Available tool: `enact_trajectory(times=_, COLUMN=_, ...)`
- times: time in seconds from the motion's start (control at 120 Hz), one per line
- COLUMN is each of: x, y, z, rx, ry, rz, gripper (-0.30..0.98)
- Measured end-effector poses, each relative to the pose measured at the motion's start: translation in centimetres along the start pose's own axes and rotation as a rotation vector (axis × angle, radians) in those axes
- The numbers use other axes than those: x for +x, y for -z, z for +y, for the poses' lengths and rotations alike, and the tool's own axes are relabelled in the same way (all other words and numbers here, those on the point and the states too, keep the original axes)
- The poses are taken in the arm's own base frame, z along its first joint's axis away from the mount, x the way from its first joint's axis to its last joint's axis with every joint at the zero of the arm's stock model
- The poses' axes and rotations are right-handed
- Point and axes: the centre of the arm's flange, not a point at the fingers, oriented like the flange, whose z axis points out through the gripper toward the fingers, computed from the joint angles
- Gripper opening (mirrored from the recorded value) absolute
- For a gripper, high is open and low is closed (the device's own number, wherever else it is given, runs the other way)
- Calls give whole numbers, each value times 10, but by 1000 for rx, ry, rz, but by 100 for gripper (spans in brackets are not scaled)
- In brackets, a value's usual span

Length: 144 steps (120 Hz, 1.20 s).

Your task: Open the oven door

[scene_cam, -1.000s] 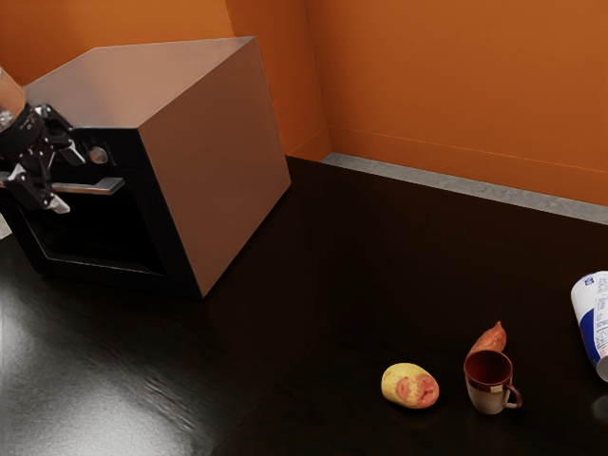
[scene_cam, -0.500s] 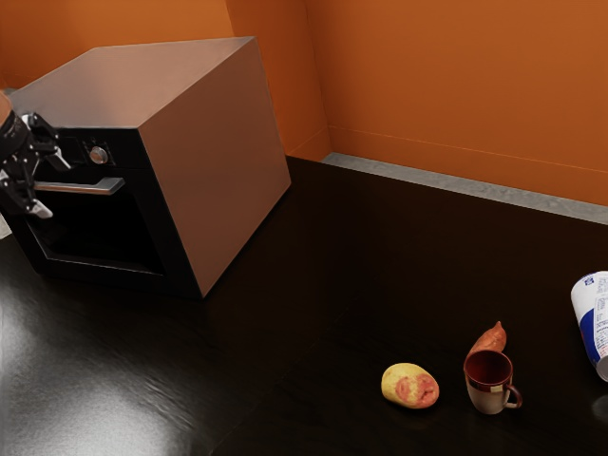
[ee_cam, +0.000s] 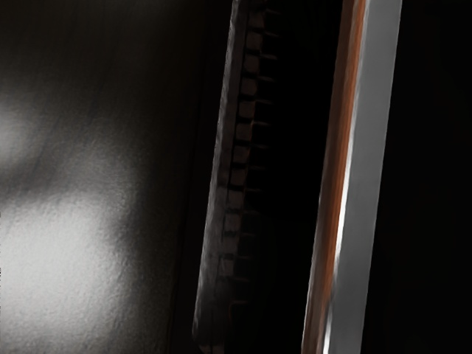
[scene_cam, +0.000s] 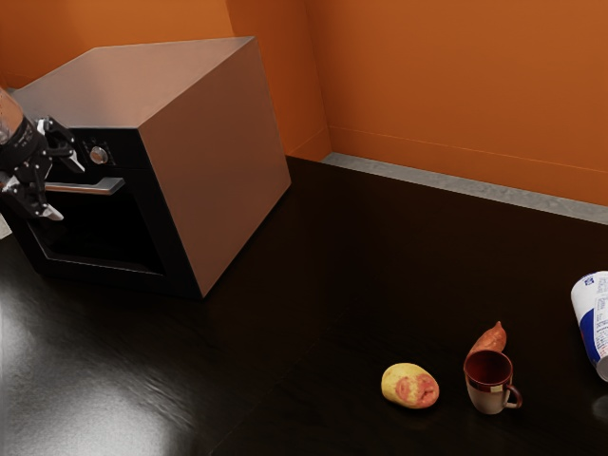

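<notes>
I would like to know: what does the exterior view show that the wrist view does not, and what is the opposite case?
Exterior view: the open claw, oven knob, mug, yellow-and-red roundish item, reddish tapered item, blue-and-white container and orange walls.

Wrist view: a row of small brownish shapes beside the handle.

Both: the handle and the dark glossy table.

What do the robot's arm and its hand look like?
The bit of arm at the exterior view's left edge is rounded and smooth, with an orange-brown tint. The end effector is mostly black, with a chunky body carrying small pale markings and two angular, jointed fingers ending in light grey tips.
</notes>
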Motion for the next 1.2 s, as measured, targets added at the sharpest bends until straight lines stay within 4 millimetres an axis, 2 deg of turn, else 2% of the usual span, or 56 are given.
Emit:
enact_trajectory(times=0.242, x=-2, y=-19, z=-5, rx=0, ry=-28, rz=-21, gripper=69)
enact_trajectory(times=0.4, x=-1, y=-22, z=-6, rx=-10, ry=-41, rz=-20, gripper=69)
enact_trajectory(times=0.583, x=-1, y=-35, z=-12, rx=-1, ry=-45, rz=-35, gripper=69)
enact_trajectory(times=0.683, x=-2, y=-36, z=-19, rx=1, ry=-48, rz=-39, gripper=69)
enact_trajectory(times=1.017, x=-1, y=-1, z=-105, rx=-79, ry=-17, rz=-38, gripper=66)
enact_trajectory(times=1.067, x=-14, y=12, z=-120, rx=-116, ry=-42, rz=-47, gripper=65)
enact_trajectory(times=1.158, x=-19, y=45, z=-160, rx=-195, ry=-47, rz=-34, gripper=65)
enact_trajectory(times=1.2, x=-21, y=53, z=-168, rx=-212, ry=-54, rz=-30, gripper=65)
